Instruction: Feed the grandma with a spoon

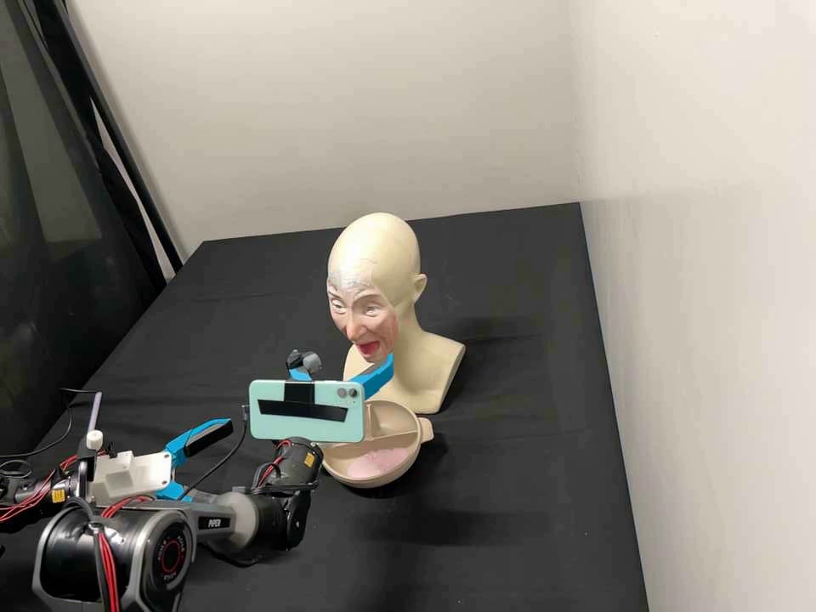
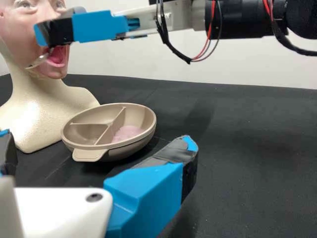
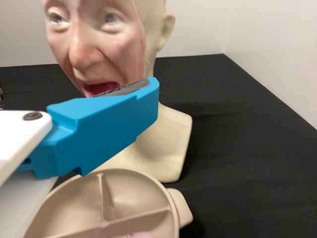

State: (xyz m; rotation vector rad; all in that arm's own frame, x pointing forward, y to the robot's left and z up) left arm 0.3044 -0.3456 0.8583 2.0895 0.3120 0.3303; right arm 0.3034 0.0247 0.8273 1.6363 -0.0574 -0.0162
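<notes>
Left wrist view: the right fingers pinch a small silvery-grey spoon right at the open mouth of the grandma. Push too far and the hard spoon could bump her lip or tip her smooth head over. The left fingers spread wide near the round, split bowl.

Your black bench stretched from the bottom edge of the frame up to the pale wall at the top and met another pale wall along the right side. You had the grandma bust standing upright on it at mid-frame, face turned toward the lower left. The tan divided bowl sat on the bench just below the bust's base, its tab handle close to that base, with a pale pink helping in its lowest compartment.
</notes>
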